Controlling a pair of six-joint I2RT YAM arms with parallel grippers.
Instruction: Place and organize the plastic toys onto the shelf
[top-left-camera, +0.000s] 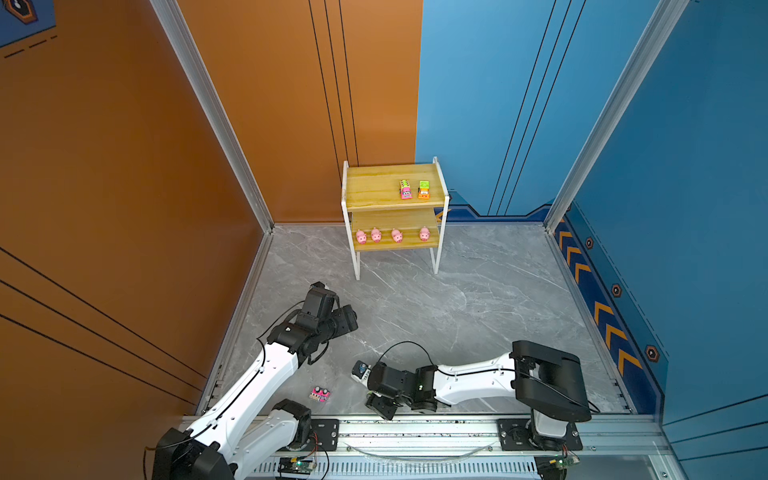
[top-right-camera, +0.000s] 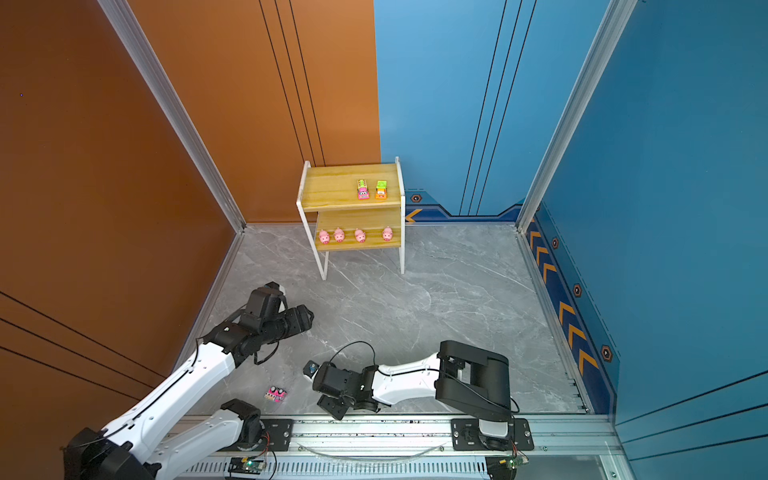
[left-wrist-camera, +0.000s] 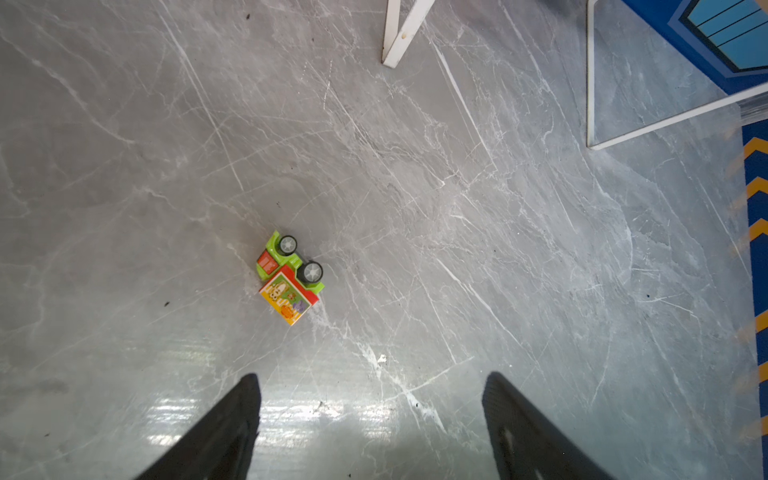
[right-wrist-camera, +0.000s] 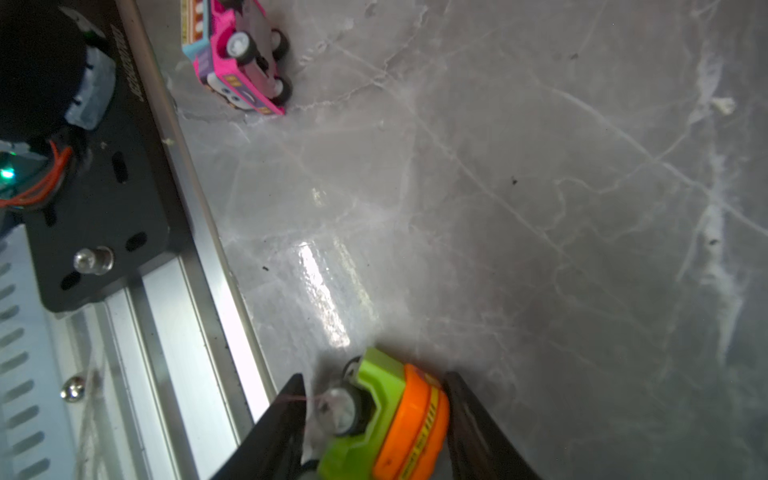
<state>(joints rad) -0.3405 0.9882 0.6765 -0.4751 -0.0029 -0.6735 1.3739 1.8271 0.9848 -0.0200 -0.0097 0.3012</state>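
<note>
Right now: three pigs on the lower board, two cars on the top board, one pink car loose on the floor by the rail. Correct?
One thing is off: the lower board holds four pigs, not three, as a top view shows. The two cars on the top board and the pink car on the floor by the rail are as you say.

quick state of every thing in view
shelf: upright, partly filled
four pigs: standing in a row, lower board
two vehicles: on wheels, top board
pink vehicle: on its side, unshelved
green truck: on its side, unshelved
green-orange vehicle: inside right end effector
left end effector: open, empty
right end effector: grip unclear
</note>
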